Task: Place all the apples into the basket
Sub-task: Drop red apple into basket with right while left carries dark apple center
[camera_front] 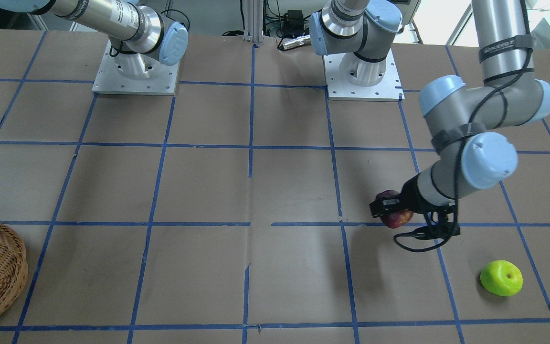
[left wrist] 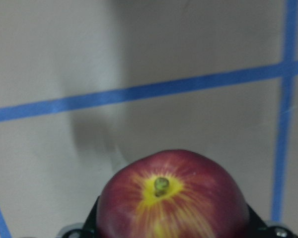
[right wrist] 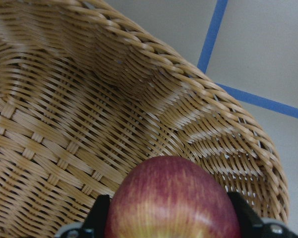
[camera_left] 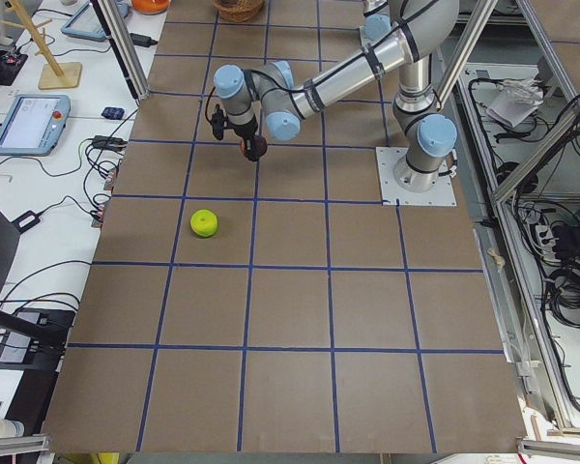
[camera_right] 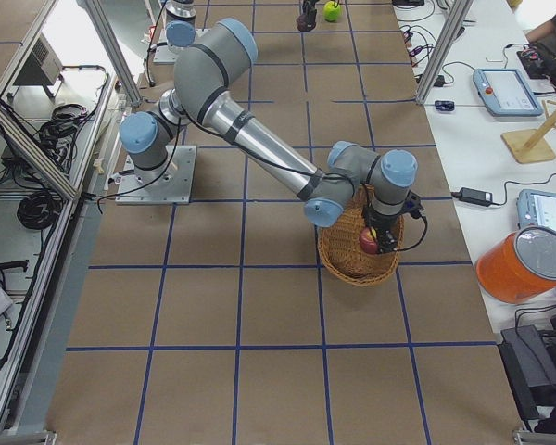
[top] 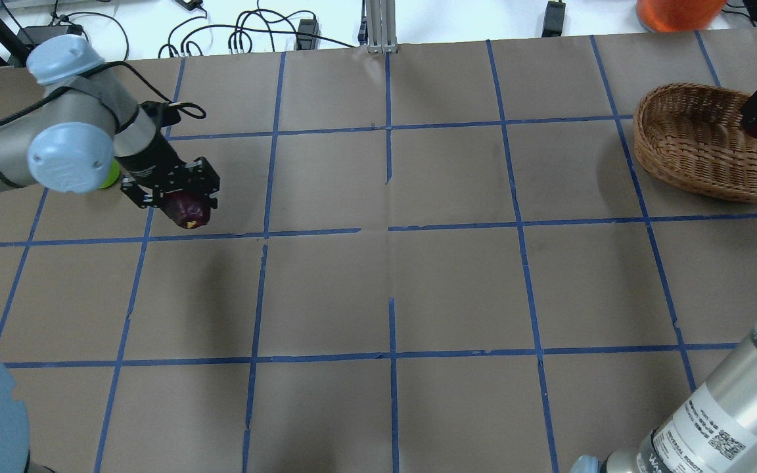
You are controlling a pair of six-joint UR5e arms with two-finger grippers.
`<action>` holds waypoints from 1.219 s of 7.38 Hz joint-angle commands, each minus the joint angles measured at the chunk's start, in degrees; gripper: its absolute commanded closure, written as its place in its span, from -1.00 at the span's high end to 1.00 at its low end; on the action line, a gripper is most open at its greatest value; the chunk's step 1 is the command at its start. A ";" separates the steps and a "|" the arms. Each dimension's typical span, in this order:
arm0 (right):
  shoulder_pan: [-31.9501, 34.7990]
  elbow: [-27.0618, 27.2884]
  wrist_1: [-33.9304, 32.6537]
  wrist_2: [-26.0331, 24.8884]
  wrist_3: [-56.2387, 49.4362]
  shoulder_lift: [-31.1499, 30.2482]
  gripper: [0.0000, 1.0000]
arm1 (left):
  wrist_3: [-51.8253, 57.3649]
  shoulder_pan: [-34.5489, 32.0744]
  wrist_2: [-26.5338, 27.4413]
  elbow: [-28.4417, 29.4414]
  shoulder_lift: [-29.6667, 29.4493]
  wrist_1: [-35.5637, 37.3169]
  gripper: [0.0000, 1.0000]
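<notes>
Our right claw (right wrist: 171, 214) was clamped on the red apple (right wrist: 171, 191) over the basket (right wrist: 89, 124), whose weave beneath it showed nothing inside; let go so near the wall, we judged, the apple might bounce out. Our left claw (top: 183, 202), clamped on the dark apple (top: 188, 211) above the tabletop (top: 391, 282), could lose it on the carry; the green apple (camera_front: 501, 278) lay near its wrist side.

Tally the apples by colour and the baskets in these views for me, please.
Red apples: 2, a red apple in the left gripper and a second red apple in the right gripper
Green apples: 1
Baskets: 1
Total: 4
</notes>
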 commanded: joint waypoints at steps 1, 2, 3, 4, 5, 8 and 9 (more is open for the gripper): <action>-0.49 -0.90 0.71 0.52 -0.11 0.67 1.00 | -26.40 -11.56 -7.78 0.03 -3.26 11.28 -0.50; -0.40 -2.20 4.81 0.52 0.59 -0.29 1.00 | -32.60 -16.39 -10.34 0.11 -5.45 16.31 -0.50; 0.21 -3.87 5.63 0.43 0.77 -2.12 1.00 | -35.36 -21.05 -10.10 0.03 -7.30 19.06 -0.24; 2.22 -5.98 13.73 0.61 1.73 -5.27 1.00 | -35.56 -24.05 -10.10 0.11 -8.54 19.43 -0.24; 5.72 -6.69 19.82 0.61 5.13 -7.92 1.00 | -35.30 -25.04 -10.10 -0.32 -9.16 19.61 -0.24; 14.88 -5.82 25.49 4.44 13.58 -8.82 1.00 | -35.04 -24.96 -10.01 -0.07 -9.34 21.09 1.00; 16.90 -5.47 25.42 7.35 16.73 -9.17 1.00 | -35.04 -24.96 -10.01 0.11 -8.99 21.10 1.00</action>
